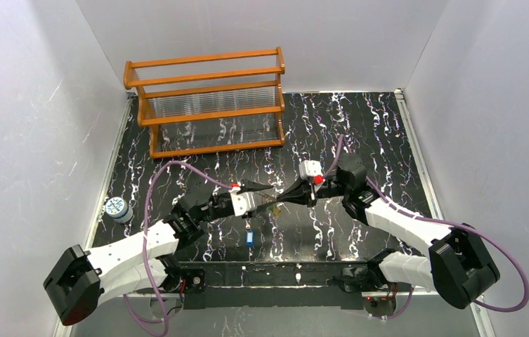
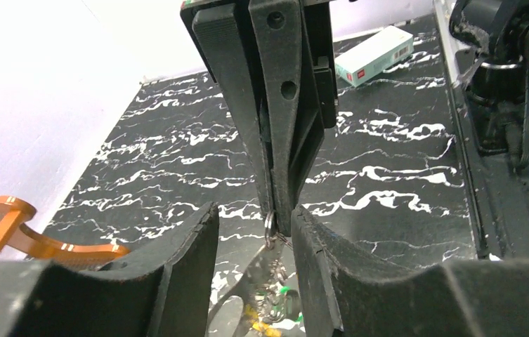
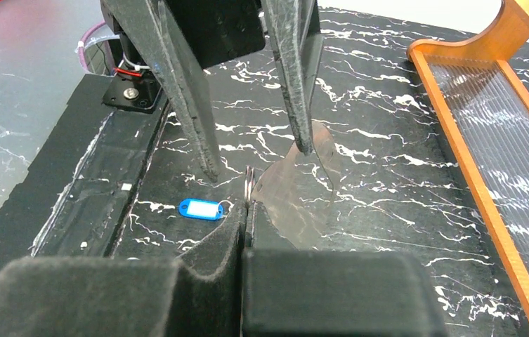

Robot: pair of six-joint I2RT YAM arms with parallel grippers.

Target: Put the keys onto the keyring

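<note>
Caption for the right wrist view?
Right gripper shut on the keyring, left gripper open around it, blue key tag lying apart.

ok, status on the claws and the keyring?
Right claw shut on keyring, keys dangling under it. Left claw open around that tip. Blue key loose on table. No obstruction seen.

Bright even light; white walls (image 2: 36, 70) glare, wrist-view foregrounds blur.

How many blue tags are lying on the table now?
1. The blue tag lies flat on the table, in the middle, close to its near edge. Other tags may hang hidden under the ring.
</note>
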